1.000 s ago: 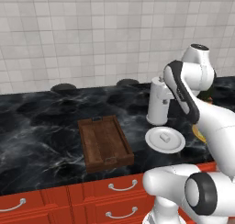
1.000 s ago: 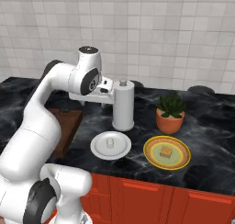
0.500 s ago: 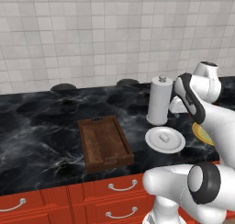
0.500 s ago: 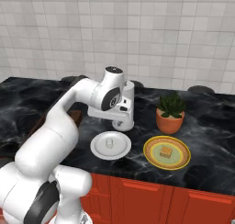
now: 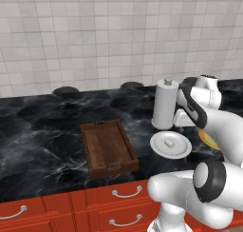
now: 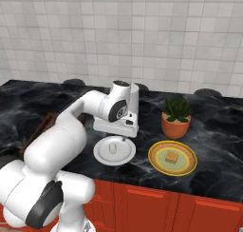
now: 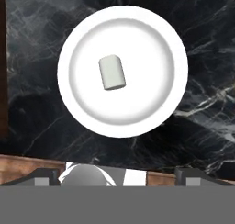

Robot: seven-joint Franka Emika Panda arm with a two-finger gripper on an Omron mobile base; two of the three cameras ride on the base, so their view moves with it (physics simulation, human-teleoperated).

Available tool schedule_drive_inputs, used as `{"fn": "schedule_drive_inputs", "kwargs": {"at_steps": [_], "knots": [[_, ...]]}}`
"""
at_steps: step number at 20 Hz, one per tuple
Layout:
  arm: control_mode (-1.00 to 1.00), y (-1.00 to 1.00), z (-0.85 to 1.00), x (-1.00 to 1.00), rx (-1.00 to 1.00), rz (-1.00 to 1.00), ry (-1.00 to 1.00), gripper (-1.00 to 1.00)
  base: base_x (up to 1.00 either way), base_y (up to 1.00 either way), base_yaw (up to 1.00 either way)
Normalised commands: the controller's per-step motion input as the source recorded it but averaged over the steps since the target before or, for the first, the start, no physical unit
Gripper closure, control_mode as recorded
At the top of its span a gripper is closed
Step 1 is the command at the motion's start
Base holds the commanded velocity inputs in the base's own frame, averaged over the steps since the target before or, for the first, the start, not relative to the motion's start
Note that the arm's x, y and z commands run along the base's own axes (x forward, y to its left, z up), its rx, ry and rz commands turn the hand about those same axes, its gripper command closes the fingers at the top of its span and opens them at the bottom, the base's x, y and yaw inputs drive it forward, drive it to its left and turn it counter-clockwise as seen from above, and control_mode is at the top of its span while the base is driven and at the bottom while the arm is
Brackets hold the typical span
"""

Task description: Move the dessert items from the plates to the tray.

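Across the black marbled counter [image 5: 42,131] the biggest task item is the dark brown wooden tray [image 5: 108,148], a rectangle with raised edges and small metal handles at its short ends, lying bare toward the left in the left base view, well apart from both plates. Just to its right sits the white plate [image 5: 171,144], round, plain and shallow, close to the front edge of the counter. Further right in the right base view lies the yellow plate [image 6: 172,158], with an orange rim and a greenish centre, near a terracotta plant pot [image 6: 176,122] holding a spiky green plant. A white paper towel roll [image 5: 165,104] stands upright just behind the white plate. The gripper [image 6: 119,137] hangs above the white plate's far rim, its jaws spread wide with nothing between them; in the hand view the two dark fingertips [image 7: 45,175] stand far apart at the bottom edge. On the white plate rests the white marshmallow [image 7: 112,72], a short stubby cylinder lying on its side a little off centre. On the yellow plate sits the brown-tan block [image 6: 171,157], a small square piece at the middle.
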Motion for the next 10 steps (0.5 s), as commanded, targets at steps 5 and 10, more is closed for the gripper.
{"fn": "schedule_drive_inputs", "kwargs": {"at_steps": [5,10], "knots": [[-1.0,0.07,-0.23,0.0,0.0,0.0,0.0,-1.0,0.0,0.0,0.0],[-1.0,0.34,-0.14,0.08,0.0,0.0,0.0,-1.0,0.0,0.0,0.0]]}}
